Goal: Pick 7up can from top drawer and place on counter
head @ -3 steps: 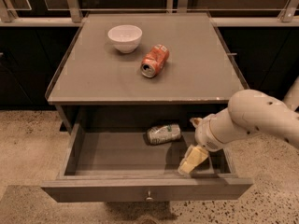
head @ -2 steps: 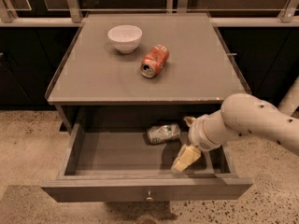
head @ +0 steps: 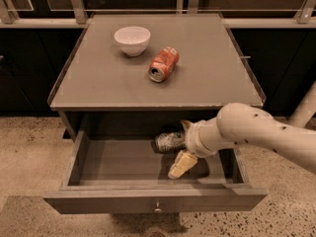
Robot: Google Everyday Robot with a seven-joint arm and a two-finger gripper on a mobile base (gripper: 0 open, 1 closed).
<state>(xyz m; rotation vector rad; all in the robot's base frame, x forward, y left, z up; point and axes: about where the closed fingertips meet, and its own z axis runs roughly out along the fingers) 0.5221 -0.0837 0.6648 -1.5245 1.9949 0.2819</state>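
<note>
The 7up can (head: 169,141), green and silver, lies on its side near the back of the open top drawer (head: 148,201). My gripper (head: 179,147) is inside the drawer at the can's right end. It is open, with one cream finger (head: 180,164) in front of the can and the other (head: 186,125) behind it. The white arm (head: 256,132) reaches in from the right. The counter (head: 207,78) is the grey-brown top above the drawer.
An orange-red can (head: 163,63) lies on its side on the counter, with a white bowl (head: 132,40) behind it to the left. Dark cabinets flank the unit. Speckled floor lies in front.
My arm and gripper have moved left inside the drawer, closer to the 7up can. The can has not moved.
</note>
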